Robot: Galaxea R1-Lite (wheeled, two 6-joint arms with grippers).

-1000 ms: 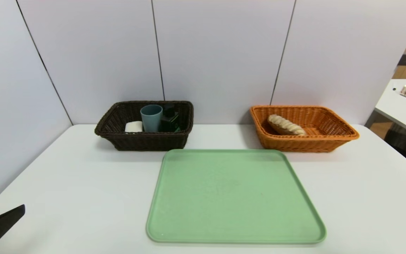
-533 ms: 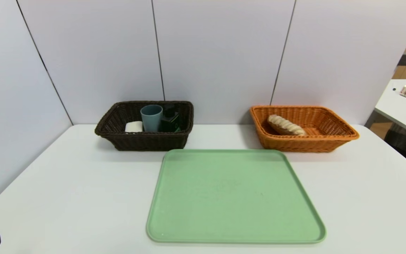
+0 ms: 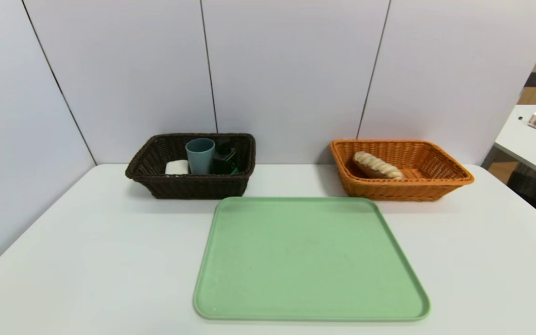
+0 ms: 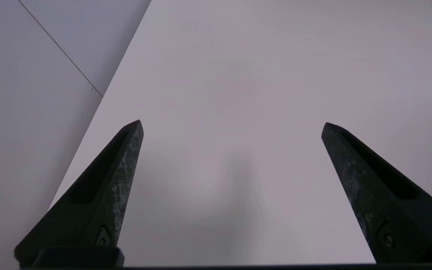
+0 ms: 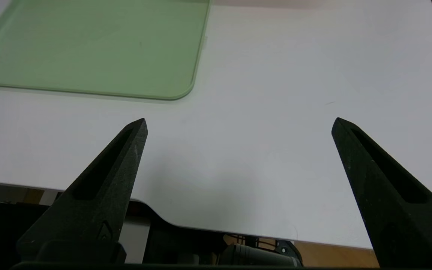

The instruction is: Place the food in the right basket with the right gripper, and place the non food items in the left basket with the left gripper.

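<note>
The tan ridged food roll (image 3: pixel 378 165) lies inside the orange right basket (image 3: pixel 445 179) at the back right. The dark brown left basket (image 3: pixel 151 177) at the back left holds a blue-grey cup (image 3: pixel 199 155), a white soap bar (image 3: pixel 176 167) and a black pump bottle (image 3: pixel 224 159) with a green label. Neither arm shows in the head view. My left gripper (image 4: pixel 232 125) hangs open over bare table near the left wall, nothing between its fingers. My right gripper (image 5: pixel 239 122) is open and empty above the table's near edge.
An empty green tray (image 3: pixel 310 260) lies in the middle of the white table (image 3: pixel 86 242); its corner (image 5: pixel 178 90) shows in the right wrist view. Grey panel walls stand behind and to the left. A side table (image 3: pixel 533 144) with boxes stands far right.
The left gripper's black fingertip, seen at the lower left corner of the head view, has slid down and out of that view. Baskets, their contents and the tray have not moved.
</note>
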